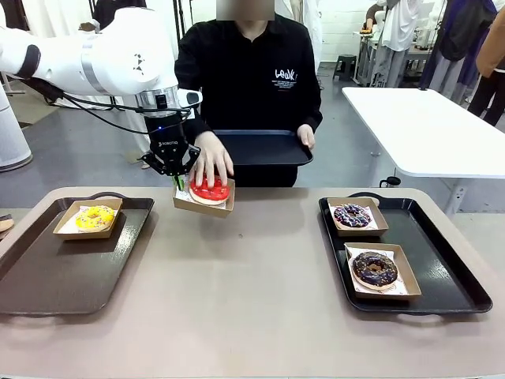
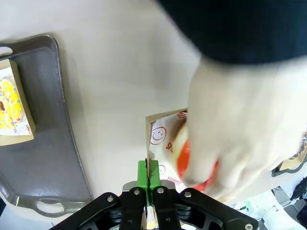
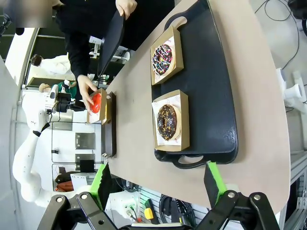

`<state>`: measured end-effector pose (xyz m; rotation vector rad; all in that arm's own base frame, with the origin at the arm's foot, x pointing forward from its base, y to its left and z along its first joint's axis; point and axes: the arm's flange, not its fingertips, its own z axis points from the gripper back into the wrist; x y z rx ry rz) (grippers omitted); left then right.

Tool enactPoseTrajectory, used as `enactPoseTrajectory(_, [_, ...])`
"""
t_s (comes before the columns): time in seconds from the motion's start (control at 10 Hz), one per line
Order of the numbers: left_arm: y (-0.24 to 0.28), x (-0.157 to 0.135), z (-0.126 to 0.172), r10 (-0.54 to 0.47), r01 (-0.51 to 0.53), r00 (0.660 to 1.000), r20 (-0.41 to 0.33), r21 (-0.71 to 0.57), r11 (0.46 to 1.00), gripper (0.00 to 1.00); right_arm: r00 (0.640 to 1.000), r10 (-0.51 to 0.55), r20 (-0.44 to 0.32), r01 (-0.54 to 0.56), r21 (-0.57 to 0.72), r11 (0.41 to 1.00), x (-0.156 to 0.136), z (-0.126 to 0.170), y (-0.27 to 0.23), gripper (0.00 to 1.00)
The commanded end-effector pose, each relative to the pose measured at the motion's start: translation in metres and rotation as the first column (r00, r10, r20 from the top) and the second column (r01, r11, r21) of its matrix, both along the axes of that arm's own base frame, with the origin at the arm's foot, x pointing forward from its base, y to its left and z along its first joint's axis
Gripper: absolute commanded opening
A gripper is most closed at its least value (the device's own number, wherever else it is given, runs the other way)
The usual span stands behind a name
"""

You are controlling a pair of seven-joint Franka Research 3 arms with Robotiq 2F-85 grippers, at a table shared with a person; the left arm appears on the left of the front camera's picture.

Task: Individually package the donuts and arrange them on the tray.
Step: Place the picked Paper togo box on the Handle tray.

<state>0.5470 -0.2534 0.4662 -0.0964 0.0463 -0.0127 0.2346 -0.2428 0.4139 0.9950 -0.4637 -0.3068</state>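
Nearest the front camera, the bare counter [image 1: 252, 316] separates two dark trays. On the right tray [image 1: 450, 276] two boxed donuts already sit: the chocolate donut [image 1: 374, 269] in the closer cardboard box, the purple-brown sprinkled donut [image 1: 352, 215] in the one behind it. On the left tray [image 1: 47, 276] the yellow sprinkled donut [image 1: 95, 217] lies in its box at the far corner. So three of four look packaged and placed.

The red donut [image 1: 209, 189] is the one in hand. It rests in a paper-lined box [image 1: 203, 204] at the counter's far edge, between the trays and on neither. The person's hand [image 1: 211, 158] lies flat on top of the donut, while the left hand [image 1: 180, 180] is clamped on the box's wall, green pads [image 2: 142, 173] pinched on the cardboard edge in the left wrist view. The person's other hand holds a third dark tray [image 1: 264, 147] off the counter.

Judging by this, what remains is getting the red donut's box onto a tray. The right hand [image 3: 158, 184] stands wide apart, holding nothing, short of the right tray.
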Motion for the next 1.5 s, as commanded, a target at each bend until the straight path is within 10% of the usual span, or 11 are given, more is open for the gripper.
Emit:
enactPoseTrajectory(0.0, [0.001, -0.002, 0.002, 0.007, -0.007, 1.0, 0.002, -0.014, 1.0, 0.0, 1.0, -0.001, -0.001, 0.001, 0.01, 1.0, -0.002, 0.003, 0.001, 1.0])
enactPoseTrajectory(0.8, [0.0, 0.0, 0.0, 0.0, 0.0, 1.0, 0.0, 0.0, 1.0, 0.01, 1.0, -0.001, -0.001, 0.001, 0.01, 1.0, -0.002, 0.003, 0.001, 1.0])
enactPoseTrajectory(1.4, [0.117, -0.101, 0.053, -0.078, 0.081, 0.991, 0.114, -0.03, 0.996, 0.01, 1.0, -0.001, -0.001, 0.001, 0.01, 1.0, -0.002, 0.003, 0.001, 1.0])
